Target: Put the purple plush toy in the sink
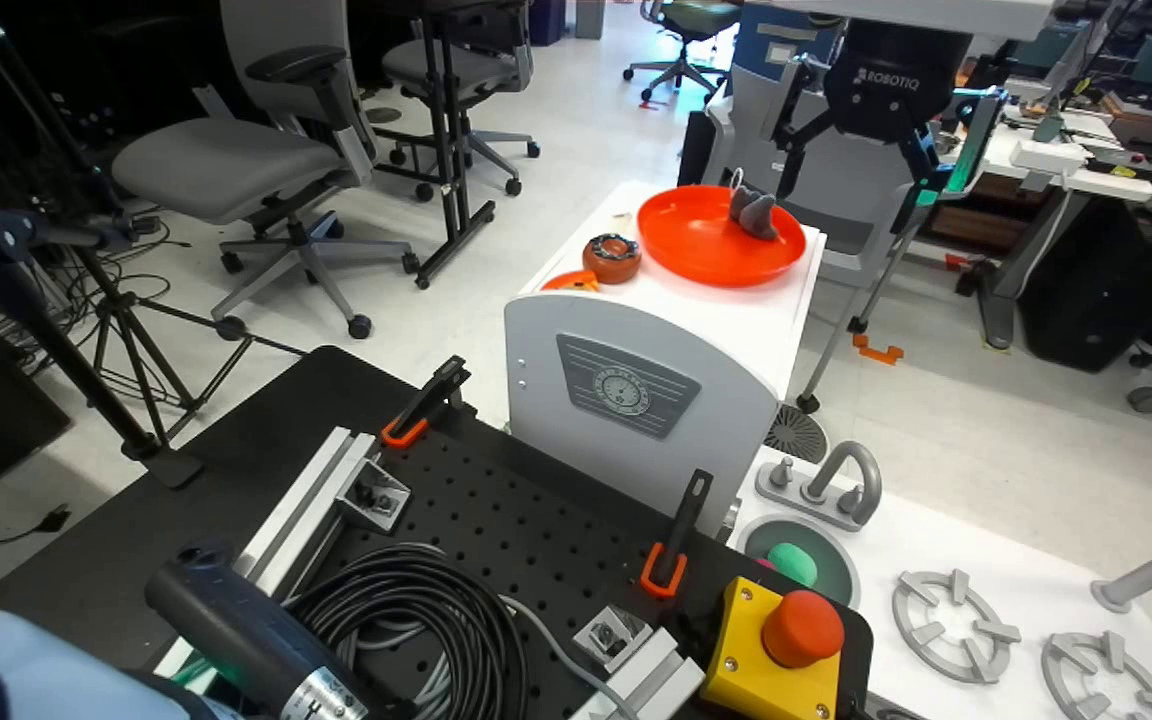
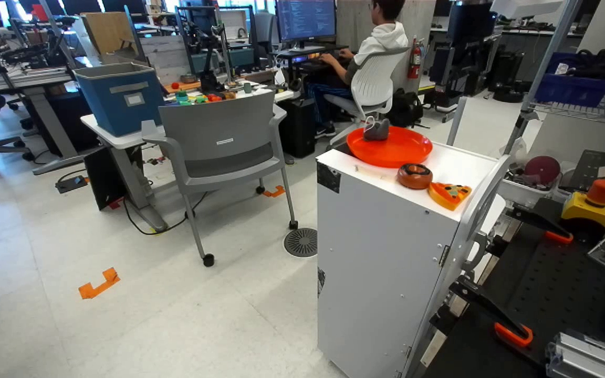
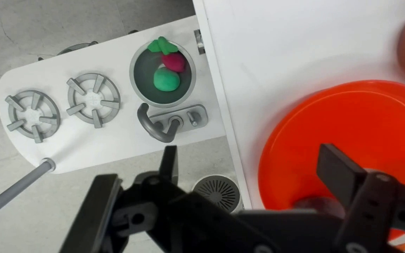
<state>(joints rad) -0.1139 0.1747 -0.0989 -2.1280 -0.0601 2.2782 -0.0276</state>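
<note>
The purple plush toy (image 3: 173,62) lies in the round grey sink (image 3: 144,79), seen best in the wrist view; its green leaves (image 3: 162,45) overlap the rim, and its lower side there meets a mint-green ball (image 3: 166,79) in the same basin. In an exterior view only a sliver of magenta shows beside that ball.

The gripper (image 3: 253,165) hangs high, released — its fingers (image 3: 339,170) spread well apart.

The sink is set into a white tabletop (image 3: 127,123), with a grey faucet (image 3: 153,133) just beside it and two burners (image 3: 98,82) further along. On the adjoining white cabinet (image 2: 381,262) rests a wide orange bowl (image 2: 402,152), holding a dark grey item (image 2: 378,131) with a pale loop (its exact kind I cannot tell). Near the bowl sit a brown ring-shaped piece (image 2: 414,177) and, just beside that, a pizza-like wedge (image 2: 449,195).

Elsewhere, a red button (image 1: 802,628) tops a yellow box (image 1: 766,690) near a cable coil (image 1: 466,590) — and, in the background, a person (image 2: 381,44) in a white hoodie sits before a monitor (image 2: 306,21).
</note>
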